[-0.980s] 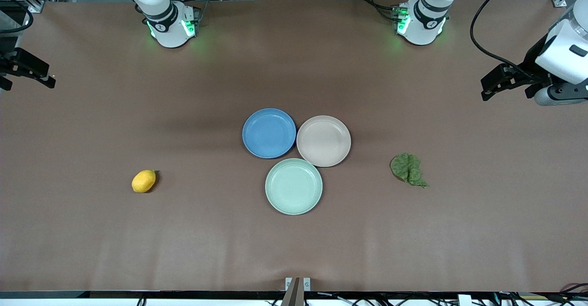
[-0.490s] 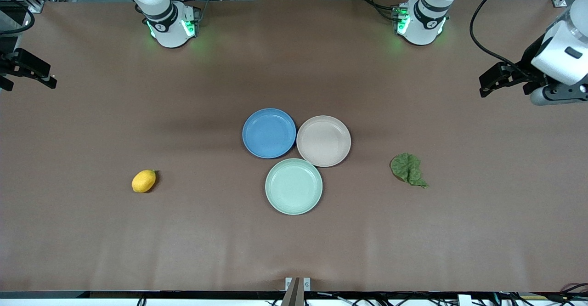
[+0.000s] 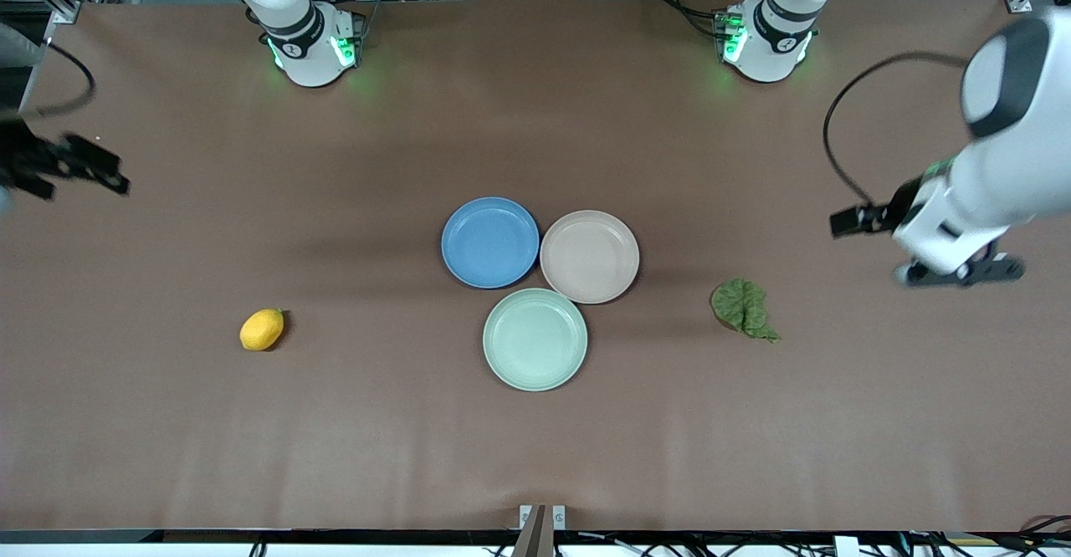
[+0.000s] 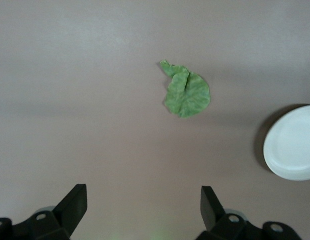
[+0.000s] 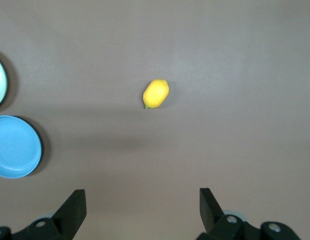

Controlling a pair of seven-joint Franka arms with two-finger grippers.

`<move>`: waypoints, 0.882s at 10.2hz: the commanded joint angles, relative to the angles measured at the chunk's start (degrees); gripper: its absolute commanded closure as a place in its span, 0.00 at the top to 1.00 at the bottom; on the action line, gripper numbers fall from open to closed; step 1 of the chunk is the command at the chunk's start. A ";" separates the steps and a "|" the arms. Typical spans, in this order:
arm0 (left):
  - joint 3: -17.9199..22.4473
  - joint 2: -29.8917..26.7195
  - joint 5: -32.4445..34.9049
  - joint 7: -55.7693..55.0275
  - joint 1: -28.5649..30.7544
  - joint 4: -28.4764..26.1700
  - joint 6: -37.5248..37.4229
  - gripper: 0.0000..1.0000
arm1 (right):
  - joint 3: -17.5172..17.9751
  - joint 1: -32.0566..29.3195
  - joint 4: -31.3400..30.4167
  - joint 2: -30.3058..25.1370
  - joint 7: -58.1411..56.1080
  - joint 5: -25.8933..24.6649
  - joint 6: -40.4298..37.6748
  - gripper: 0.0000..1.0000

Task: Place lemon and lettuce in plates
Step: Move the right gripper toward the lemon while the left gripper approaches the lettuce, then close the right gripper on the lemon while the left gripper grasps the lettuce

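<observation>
- Lemon (image 3: 262,329) lay on the brown counter (image 3: 335,440) toward the right arm's end, apart from the plates.
- Right end effector (image 5: 141,212) hung over the counter, fingers wide apart and empty.
- Left end effector (image 4: 143,209) hung over the counter, also wide open and empty.
- Lettuce (image 3: 743,309) lay flat on the counter near the beige-pink plate (image 3: 589,256).
- Blue plate (image 3: 490,242) touched the beige-pink plate; the mint-green plate (image 3: 535,339) sat nearer the front camera.

The right end effector (image 5: 139,210), fingers spread, hangs over the table, lemon (image 5: 156,93) ahead.
</observation>
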 commanded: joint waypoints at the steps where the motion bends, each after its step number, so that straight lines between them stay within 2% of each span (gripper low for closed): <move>1: -0.15 6.19 1.09 1.78 0.67 0.95 4.76 1.00 | -0.34 1.15 1.24 8.39 0.24 0.77 5.58 1.00; 3: -0.15 9.46 1.09 0.29 -0.12 -2.72 11.60 1.00 | -0.34 1.59 1.24 13.58 0.58 0.86 10.95 1.00; 6: -0.07 10.52 1.09 0.28 0.49 -14.05 28.11 1.00 | -0.34 1.50 1.24 20.88 4.16 0.95 16.57 1.00; 9: -0.07 11.75 1.09 0.11 0.23 -19.08 36.58 1.00 | -0.43 -0.33 1.07 24.93 7.07 2.52 21.76 1.00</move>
